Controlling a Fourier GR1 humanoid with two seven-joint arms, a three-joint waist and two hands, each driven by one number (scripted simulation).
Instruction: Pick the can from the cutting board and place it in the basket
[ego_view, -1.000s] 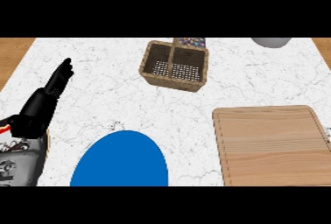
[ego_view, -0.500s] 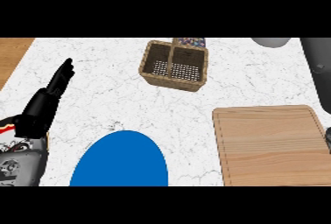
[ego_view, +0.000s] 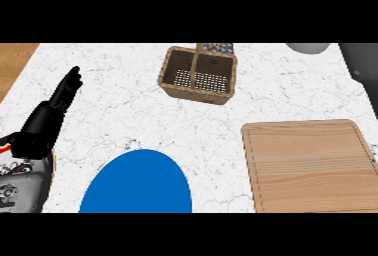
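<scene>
We find the left robot hand (ego_view: 48, 117) unmoved at the desk's (ego_view: 111, 100) left edge, fingers straight, holding nothing. The can (ego_view: 218, 48) shows at the basket's (ego_view: 193, 95) far rim, well right of that hand. The grey right forearm (ego_view: 362, 62) has edged further in at the far-right corner.

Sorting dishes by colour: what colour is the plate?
Plain blue. The plate shows best in the head view.

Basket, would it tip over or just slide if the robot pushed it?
The basket would probably slide rather than tip: it looks wide and sits flat on the counter. It is likely light yet stiff, since its woven walls hold a boxy shape.
</scene>
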